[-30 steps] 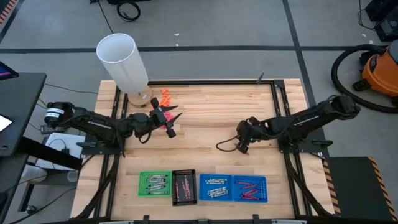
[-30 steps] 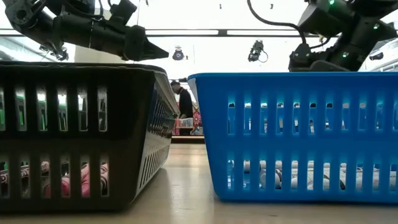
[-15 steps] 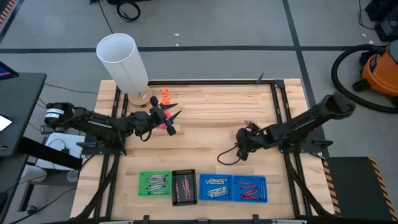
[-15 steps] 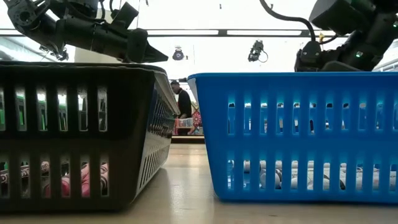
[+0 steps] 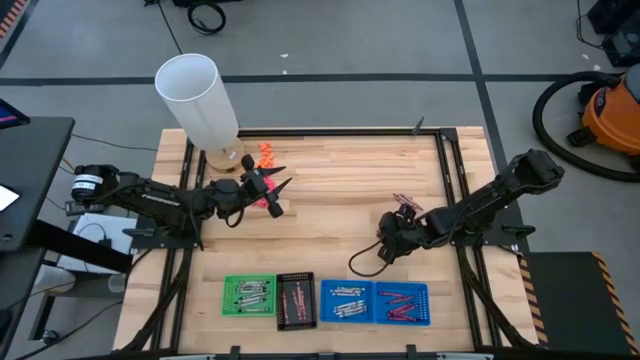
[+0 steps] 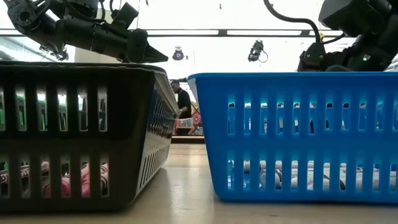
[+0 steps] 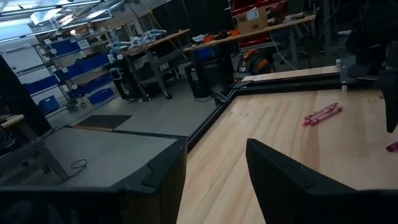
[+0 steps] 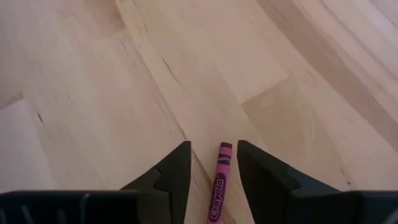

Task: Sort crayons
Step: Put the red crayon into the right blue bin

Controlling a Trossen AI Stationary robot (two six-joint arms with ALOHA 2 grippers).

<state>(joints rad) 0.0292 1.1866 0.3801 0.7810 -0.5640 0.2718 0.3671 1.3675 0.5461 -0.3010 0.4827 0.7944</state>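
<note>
So on the left we've got the left gripper (image 5: 281, 184) hanging over the table (image 5: 330, 175) with its jaws apart and nothing between them, right by the white tube (image 5: 198, 100); a few crayons (image 7: 323, 114) lie well ahead of it on the wood. Over on the right, the right gripper (image 8: 211, 163) sits low with jaws apart, and we see a magenta crayon (image 8: 220, 180) lying lengthwise in the gap between the fingers, not clamped as far as we can tell. Sorted crayons fill the trays (image 5: 326, 301) at the near edge.

Magenta crayon (image 8: 219, 184) cut off by frame edge between right gripper (image 8: 211, 163) fingers.
</note>
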